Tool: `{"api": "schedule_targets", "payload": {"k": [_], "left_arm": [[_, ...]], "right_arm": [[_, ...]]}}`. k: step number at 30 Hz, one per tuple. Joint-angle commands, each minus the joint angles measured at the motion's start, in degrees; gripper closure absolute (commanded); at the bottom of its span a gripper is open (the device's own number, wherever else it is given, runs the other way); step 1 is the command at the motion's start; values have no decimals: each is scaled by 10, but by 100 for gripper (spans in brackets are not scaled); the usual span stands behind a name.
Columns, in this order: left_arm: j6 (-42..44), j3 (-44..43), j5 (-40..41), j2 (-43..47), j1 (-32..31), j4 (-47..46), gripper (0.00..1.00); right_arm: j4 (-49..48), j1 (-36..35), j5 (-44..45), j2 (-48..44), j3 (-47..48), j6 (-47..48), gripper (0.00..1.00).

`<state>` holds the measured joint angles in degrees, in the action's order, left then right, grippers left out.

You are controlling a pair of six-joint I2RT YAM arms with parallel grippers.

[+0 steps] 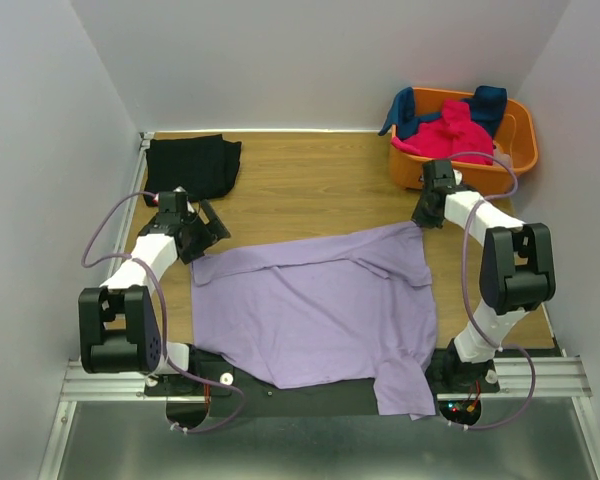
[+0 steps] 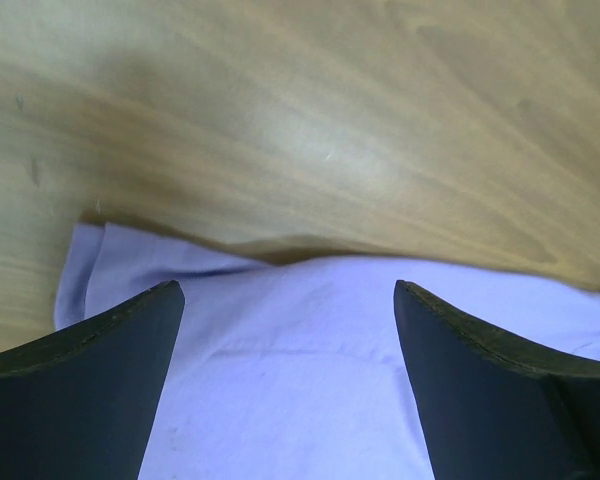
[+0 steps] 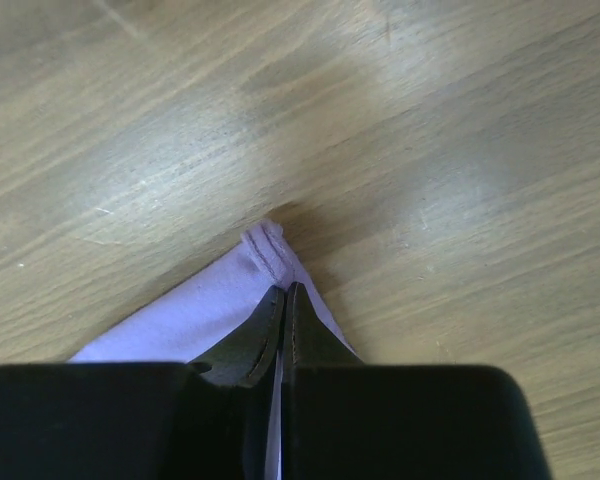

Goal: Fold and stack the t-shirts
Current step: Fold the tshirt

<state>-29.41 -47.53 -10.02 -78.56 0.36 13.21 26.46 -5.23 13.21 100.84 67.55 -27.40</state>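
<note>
A large lavender-purple t-shirt (image 1: 320, 310) lies spread on the wooden table, its lower right part hanging over the near edge. My right gripper (image 1: 420, 218) is shut on the shirt's far right corner (image 3: 265, 250), just above the table. My left gripper (image 1: 208, 238) is open over the shirt's far left corner; in the left wrist view the cloth (image 2: 290, 370) lies between its fingers (image 2: 100, 390). A folded black t-shirt (image 1: 192, 164) lies at the far left. Hot-pink (image 1: 445, 130) and dark teal-blue (image 1: 485, 105) t-shirts sit in the basket.
An orange plastic basket (image 1: 520, 150) stands at the far right corner, just behind my right arm. White walls close in the table on three sides. A metal rail runs along the near edge.
</note>
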Motion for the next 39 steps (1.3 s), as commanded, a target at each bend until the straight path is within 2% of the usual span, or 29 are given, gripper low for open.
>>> {"api": "schedule_targets", "payload": {"k": [1, 8, 17, 31, 39], "left_arm": [[9, 24, -30, -18, -2, 5, 2], [4, 32, -34, -48, -2, -23, 2], [8, 10, 7, -98, -2, -71, 2], [37, -179, -33, -256, -3, -108, 1], [68, -290, -51, -266, -2, -91, 1]], "right_arm": [[-18, 3, 36, -42, -3, -19, 100], [-11, 3, 64, -64, 11, -21, 99], [4, 7, 115, -73, 25, -15, 100], [15, 37, 133, -70, 40, -13, 100], [21, 44, 132, -68, 72, -9, 100]]}}
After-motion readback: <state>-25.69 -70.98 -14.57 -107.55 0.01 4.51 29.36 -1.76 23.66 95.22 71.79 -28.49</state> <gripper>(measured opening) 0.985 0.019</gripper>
